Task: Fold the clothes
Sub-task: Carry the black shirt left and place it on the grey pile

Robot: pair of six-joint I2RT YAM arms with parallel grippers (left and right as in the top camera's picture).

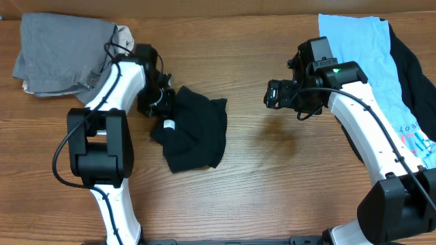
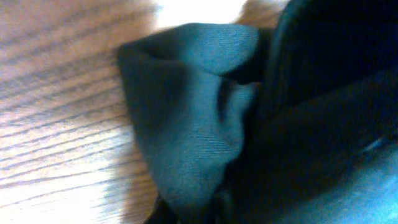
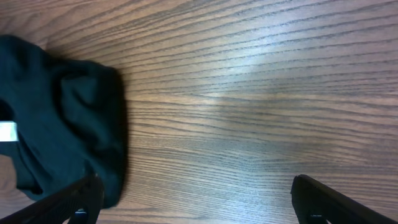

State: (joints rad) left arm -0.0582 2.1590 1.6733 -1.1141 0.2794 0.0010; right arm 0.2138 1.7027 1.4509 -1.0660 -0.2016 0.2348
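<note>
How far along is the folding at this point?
Early. Nothing looks neatly folded: the grey garment lies bunched far left. In hand: the crumpled black T-shirt, left end effector at its edge; right end effector open over the table. Left: that shirt and all the other garments.

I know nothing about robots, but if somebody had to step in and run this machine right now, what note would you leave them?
Left gripper: at the left edge of the black T-shirt, fabric pressed close to it; grip unclear.
Right gripper: open, empty, above bare table.
The black T-shirt lies crumpled mid-table, white label showing. Grey garment far left; light blue garment and a second black garment far right.
Done: nothing looks neatly folded.
Left: spread the T-shirt flat, fold it, then the rest.
</note>
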